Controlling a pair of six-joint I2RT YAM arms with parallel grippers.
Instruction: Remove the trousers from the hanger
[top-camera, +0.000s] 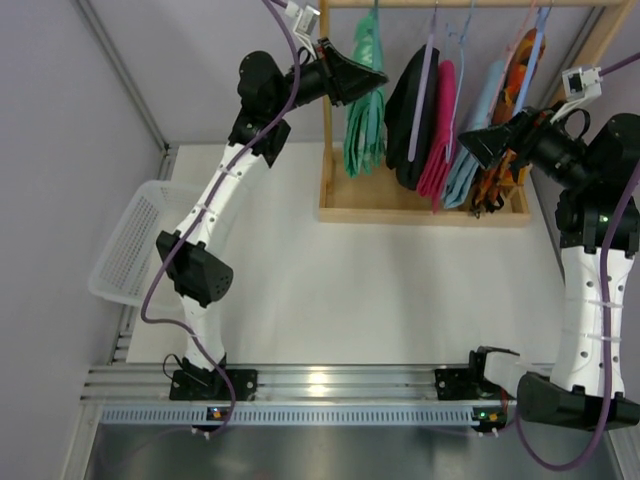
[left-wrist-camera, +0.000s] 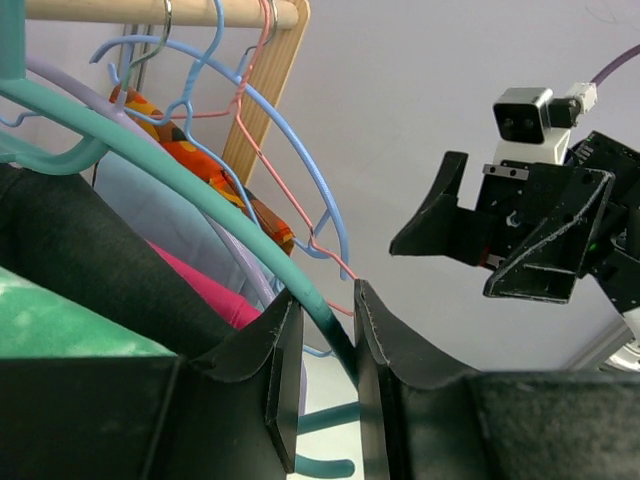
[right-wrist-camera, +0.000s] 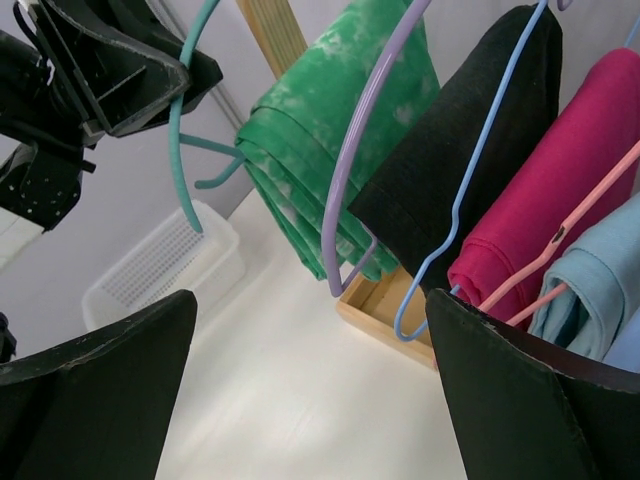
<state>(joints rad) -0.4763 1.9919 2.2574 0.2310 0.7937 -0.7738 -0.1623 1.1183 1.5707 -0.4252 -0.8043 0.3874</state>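
Note:
Several trousers hang on hangers on a wooden rack: mint-green, black, magenta, light blue and orange patterned. My left gripper is up at the rack's left end. In the left wrist view the gripper is shut on the teal hanger that carries the mint-green trousers. My right gripper is wide open and empty in front of the light blue pair. In the right wrist view the gripper faces the mint-green, black and magenta pairs.
A white mesh basket sits at the table's left edge and also shows in the right wrist view. The rack's base tray lies under the trousers. Purple, blue and pink hangers crowd together. Grey walls stand behind and at the left.

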